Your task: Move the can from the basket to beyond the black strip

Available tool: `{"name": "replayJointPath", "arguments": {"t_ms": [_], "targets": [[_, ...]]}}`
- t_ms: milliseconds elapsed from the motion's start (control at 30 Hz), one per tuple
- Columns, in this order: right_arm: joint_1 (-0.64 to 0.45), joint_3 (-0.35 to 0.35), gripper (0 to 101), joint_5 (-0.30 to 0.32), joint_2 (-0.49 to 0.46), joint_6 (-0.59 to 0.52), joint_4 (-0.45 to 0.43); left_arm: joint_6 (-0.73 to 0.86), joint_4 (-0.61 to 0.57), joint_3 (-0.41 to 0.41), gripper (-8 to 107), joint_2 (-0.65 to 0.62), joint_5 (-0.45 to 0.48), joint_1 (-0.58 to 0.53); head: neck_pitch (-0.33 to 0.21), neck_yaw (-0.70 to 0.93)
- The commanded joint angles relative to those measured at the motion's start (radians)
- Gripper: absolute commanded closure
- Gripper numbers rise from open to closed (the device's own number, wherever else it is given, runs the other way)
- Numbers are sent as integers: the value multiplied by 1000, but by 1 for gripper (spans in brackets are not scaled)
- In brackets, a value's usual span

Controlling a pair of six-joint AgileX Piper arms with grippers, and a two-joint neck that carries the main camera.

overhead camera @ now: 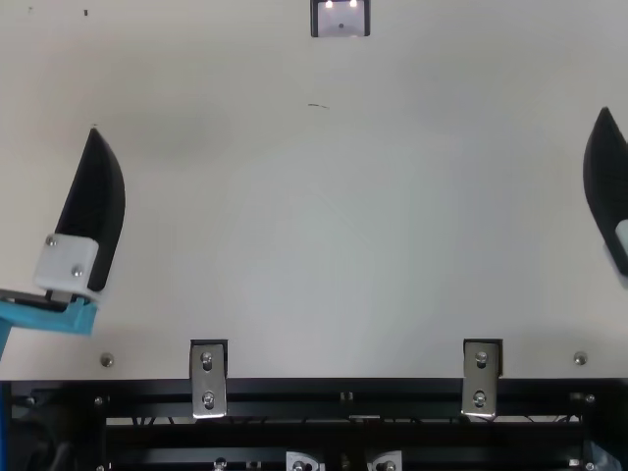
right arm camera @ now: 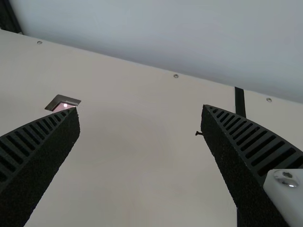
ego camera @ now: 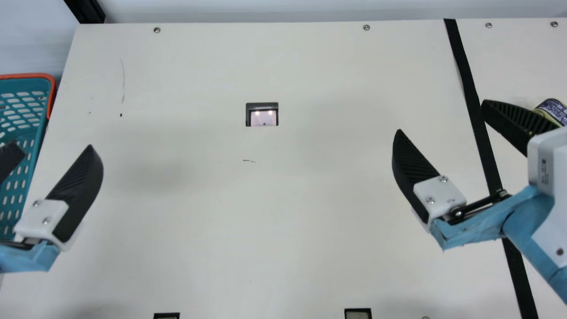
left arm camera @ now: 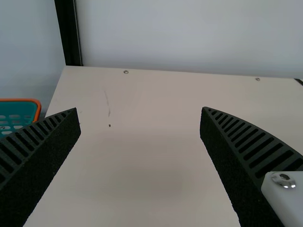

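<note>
Black ribbed fingers (ego camera: 409,164) curved to a point on the left gripper (ego camera: 55,149), and the right gripper (ego camera: 441,116) matched! White blocks (ego camera: 438,195) carried silver screws (ego camera: 430,200), then came light-blue brackets (ego camera: 465,232), a slim black rod (ego camera: 476,207), and a white housing (ego camera: 538,144) with tiny dark print (ego camera: 544,172)!

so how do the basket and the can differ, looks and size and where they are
The basket is teal with an orange rim; the can shows dark purple and yellow-green. The basket is clearly the larger, its walls full of slots, while the can's visible side is printed. The basket is at the main view's left, the can at its right, beyond the black strip. Both are cut off by that view's edge.
</note>
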Motion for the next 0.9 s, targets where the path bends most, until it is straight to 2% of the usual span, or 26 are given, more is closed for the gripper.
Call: {"name": "replayJointPath", "arguments": {"t_ms": [0,333,600,833,867], "targets": [[6,17,0,-1,-18,16,-9,-16,14,4,9,-30,21,4,-1,2],[54,108,0,-33,-117,102,-40,-61,64,25,9,-132,99,22,-1,2],[119,197,0,-124,-213,174,-44,-64,69,37,9,-186,134,39,-1,2],[174,286,0,-242,-304,238,-56,-60,70,39,9,-203,138,52,-1,2],[169,269,0,-211,-289,229,-53,-60,70,39,9,-203,141,52,-1,2]]}}
